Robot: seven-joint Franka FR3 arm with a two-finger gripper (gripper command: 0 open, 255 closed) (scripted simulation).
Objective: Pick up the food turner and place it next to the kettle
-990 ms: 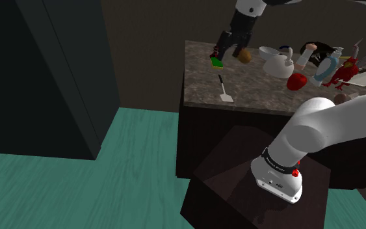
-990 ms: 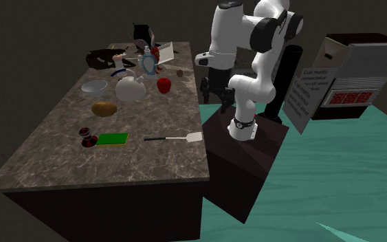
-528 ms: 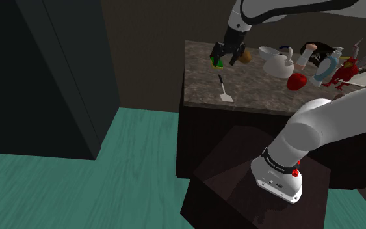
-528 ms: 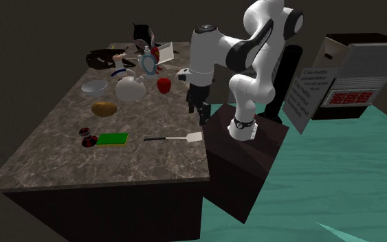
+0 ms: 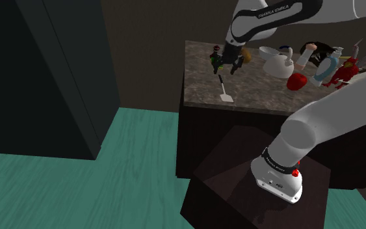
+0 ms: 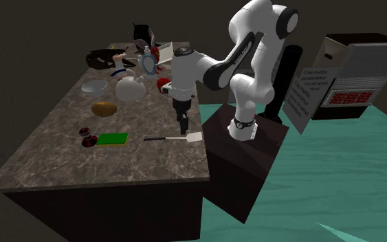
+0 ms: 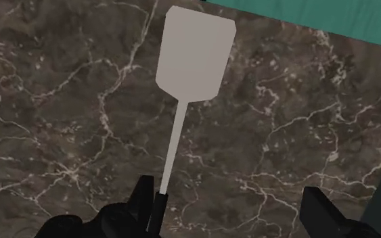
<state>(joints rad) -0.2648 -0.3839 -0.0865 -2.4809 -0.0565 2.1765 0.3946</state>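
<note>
Gripper [image 6: 182,128] spread wide, holding nothing, pointing down just above the turner [image 6: 173,138]. Turner lies flat on the tabletop [image 6: 61,158] near its stand-side edge. Its dark handle end sits between the fingers, close beside one. Kettle [image 6: 128,88] stands well apart, farther back. Count: one turner, one kettle, one green pad [image 6: 112,139].
</note>
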